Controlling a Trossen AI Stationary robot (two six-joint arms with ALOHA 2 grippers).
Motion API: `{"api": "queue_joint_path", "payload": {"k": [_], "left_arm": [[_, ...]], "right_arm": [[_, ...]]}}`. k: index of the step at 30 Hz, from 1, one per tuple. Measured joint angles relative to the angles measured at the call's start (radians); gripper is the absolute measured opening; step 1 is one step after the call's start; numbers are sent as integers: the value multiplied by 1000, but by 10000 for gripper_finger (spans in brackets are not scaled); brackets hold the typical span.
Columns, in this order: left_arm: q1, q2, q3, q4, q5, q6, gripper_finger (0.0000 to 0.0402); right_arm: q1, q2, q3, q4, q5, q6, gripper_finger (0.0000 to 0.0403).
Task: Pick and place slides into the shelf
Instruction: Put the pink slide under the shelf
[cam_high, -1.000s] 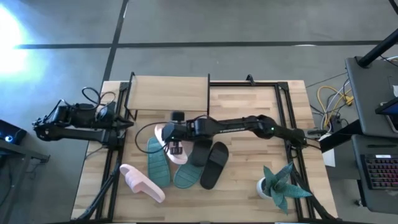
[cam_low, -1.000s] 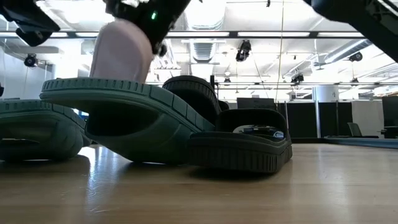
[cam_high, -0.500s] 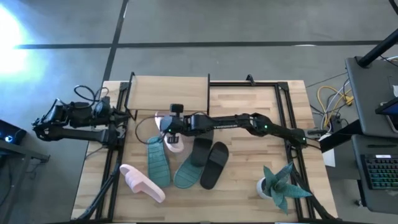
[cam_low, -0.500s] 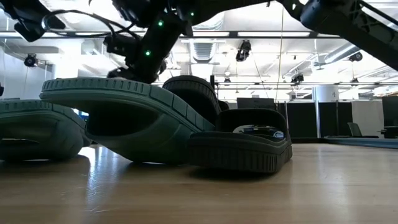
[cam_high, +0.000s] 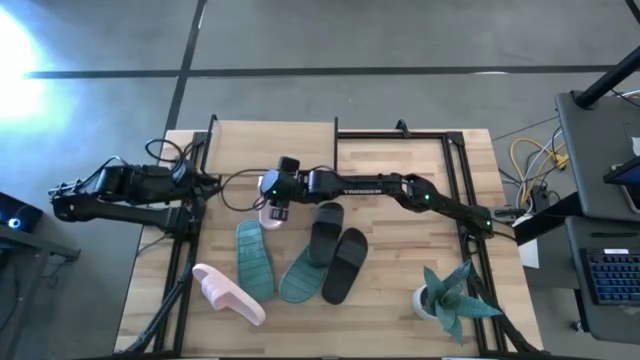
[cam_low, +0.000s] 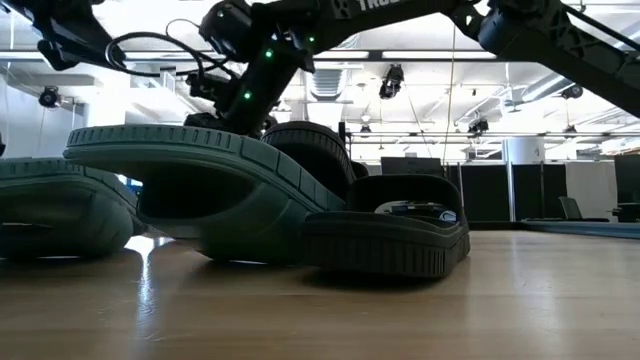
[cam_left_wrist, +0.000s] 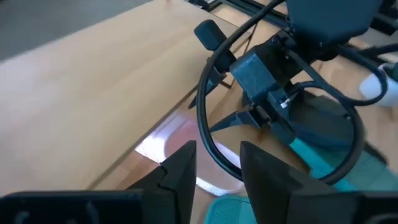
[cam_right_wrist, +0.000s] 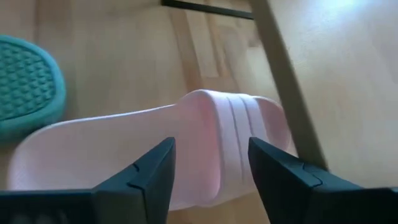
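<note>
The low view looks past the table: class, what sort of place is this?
Probably a large open lab or industrial workspace: long ceiling light strips, exposed ducting and dark partitions stand behind the slides; the high view shows a grey concrete floor.

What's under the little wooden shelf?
A pale pink rubber slide lies at the front edge of the low wooden shelf, with the right gripper over it. The top board covers everything farther under the shelf.

A green potted plant (cam_high: 448, 293) stands at the table's (cam_high: 400, 300) near right corner, with yellow cables (cam_high: 530, 158) beyond its right edge.
</note>
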Motion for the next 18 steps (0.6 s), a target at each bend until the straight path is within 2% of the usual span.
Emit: {"api": "queue_joint_path", "payload": {"k": [8, 18], "left_arm": [[0, 3, 22, 0, 52, -2, 109], [0, -80, 26, -1, 67, -9, 109]], "right_arm": [[21, -46, 0, -36, -32, 33, 198], [22, -176, 0, -36, -157, 333, 198]]}}
